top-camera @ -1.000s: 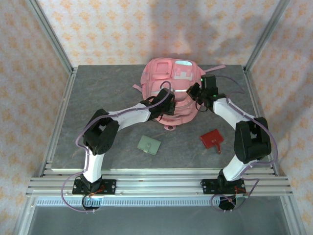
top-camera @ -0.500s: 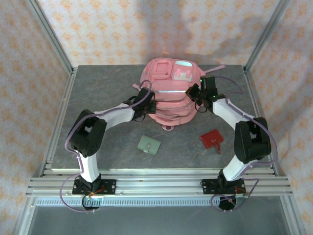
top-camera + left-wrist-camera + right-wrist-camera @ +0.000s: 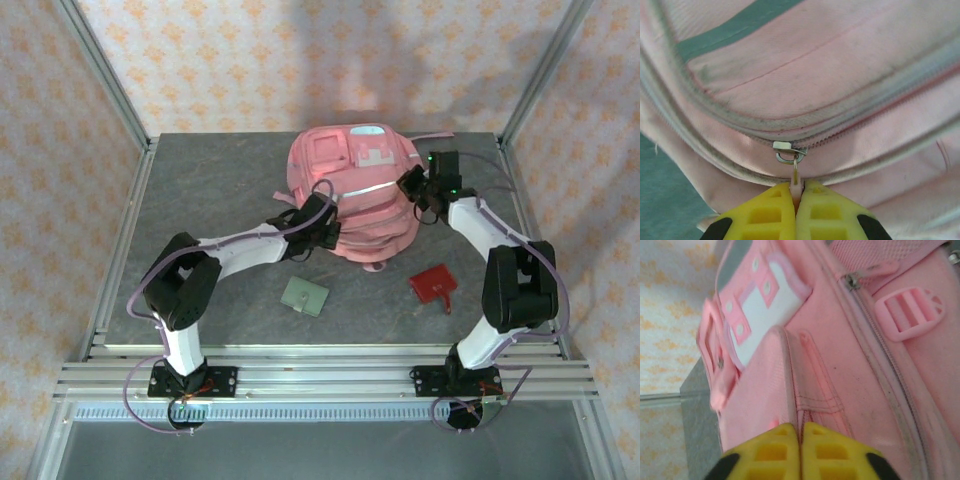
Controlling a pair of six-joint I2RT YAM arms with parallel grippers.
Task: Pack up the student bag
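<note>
Student bag far-centre on table. Left end effector clamped on zipper pull, right end effector pinching a bag seam. Pull along the track, right anchoring fabric taut

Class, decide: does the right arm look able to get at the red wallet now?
Likely yes, once it lets go: the right gripper pinches the student bag, but the red wallet lies uncovered on the table near that arm.
</note>
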